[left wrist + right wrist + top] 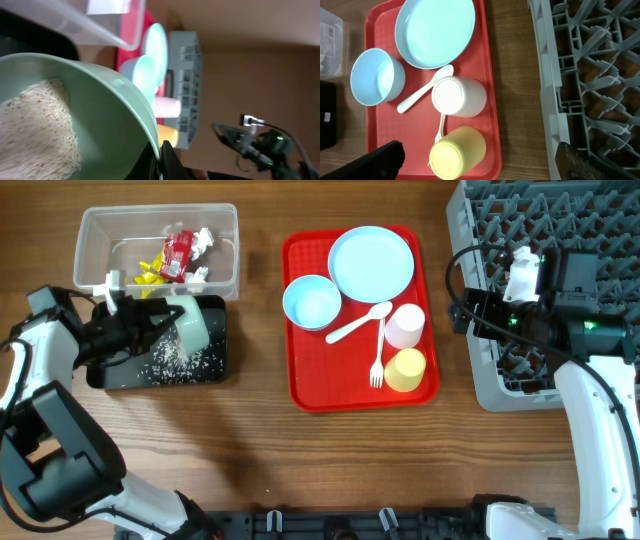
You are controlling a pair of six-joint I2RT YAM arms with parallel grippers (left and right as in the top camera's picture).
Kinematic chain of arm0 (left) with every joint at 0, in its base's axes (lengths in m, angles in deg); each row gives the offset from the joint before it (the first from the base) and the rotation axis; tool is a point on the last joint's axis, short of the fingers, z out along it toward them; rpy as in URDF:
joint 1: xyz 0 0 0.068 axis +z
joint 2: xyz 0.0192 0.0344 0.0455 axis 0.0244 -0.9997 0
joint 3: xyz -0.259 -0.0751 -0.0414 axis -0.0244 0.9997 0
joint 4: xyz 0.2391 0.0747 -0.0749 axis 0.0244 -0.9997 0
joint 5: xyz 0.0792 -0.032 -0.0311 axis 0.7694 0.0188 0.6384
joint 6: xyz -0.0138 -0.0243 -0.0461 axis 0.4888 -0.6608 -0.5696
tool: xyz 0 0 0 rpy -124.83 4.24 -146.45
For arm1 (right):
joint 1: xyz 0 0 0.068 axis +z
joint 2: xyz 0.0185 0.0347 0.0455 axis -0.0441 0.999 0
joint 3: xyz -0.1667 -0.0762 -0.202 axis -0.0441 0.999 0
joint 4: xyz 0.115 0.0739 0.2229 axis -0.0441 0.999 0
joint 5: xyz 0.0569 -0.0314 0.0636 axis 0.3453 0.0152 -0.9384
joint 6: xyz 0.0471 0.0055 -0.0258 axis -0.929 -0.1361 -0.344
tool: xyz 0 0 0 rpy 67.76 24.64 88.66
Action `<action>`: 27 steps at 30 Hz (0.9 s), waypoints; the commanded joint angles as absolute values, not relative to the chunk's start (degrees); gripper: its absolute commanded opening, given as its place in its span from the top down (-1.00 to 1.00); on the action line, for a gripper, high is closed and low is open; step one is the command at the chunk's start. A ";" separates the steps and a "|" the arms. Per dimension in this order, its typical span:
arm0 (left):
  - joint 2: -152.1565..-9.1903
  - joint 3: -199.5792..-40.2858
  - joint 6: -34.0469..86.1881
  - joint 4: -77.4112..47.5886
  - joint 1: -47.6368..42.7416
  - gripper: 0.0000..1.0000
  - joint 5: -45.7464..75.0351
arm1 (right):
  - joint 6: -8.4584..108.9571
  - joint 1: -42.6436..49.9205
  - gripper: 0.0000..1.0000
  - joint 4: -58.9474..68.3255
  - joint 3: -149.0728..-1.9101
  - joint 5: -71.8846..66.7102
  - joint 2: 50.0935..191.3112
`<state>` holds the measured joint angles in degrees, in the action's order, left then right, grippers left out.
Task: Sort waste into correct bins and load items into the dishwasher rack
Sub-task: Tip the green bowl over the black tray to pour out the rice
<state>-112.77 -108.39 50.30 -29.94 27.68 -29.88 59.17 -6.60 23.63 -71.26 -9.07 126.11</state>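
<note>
rice-like grains [178, 362] lie scattered on the floor of the black tub [220, 330] in the overhead view, directly below the tipped pale green bowl [190, 323] that the left gripper [150, 320] holds over that tub, just beside the clear tub [228, 240] with its wrappers [175, 255]. the right gripper [470, 310] hangs well apart, across the red tray [300, 385], at the edge of the dishwasher rack [600, 220]. in the left wrist view the fingers [167, 160] pinch the bowl's rim, and 1 heap of grains rests inside against the low wall, so i judge the pour unfinished: the bowl's mouth must tilt further down toward the tub beneath, and only the left arm is placed for it. in the right wrist view the fingers [380, 160] stand wide apart, empty, above the tray's yellow cup [457, 152] and white cup [459, 97].
</note>
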 commanded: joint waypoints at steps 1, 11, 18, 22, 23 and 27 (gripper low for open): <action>-113.29 -108.09 51.72 -29.13 30.15 0.92 -41.40 | 57.99 -6.78 -0.99 23.39 -70.87 -9.61 126.59; -113.27 -108.09 50.10 -31.42 32.53 0.92 -48.11 | 58.05 -6.78 -1.00 23.54 -70.87 -9.59 126.59; -113.27 -108.09 50.04 -31.58 32.53 0.92 -48.11 | 58.12 -6.78 -1.00 23.85 -70.48 -9.57 126.70; -113.27 -108.09 50.06 -31.53 32.53 0.92 -48.11 | 58.12 -6.78 -1.00 23.80 -70.48 -9.57 126.70; -113.27 -108.09 50.08 -31.51 32.53 0.92 -48.09 | 58.12 -6.78 -0.99 23.80 -70.48 -9.57 126.70; -113.27 -108.09 50.08 -31.51 32.53 0.92 -48.09 | 58.14 -6.78 -1.00 23.78 -70.48 -9.57 126.70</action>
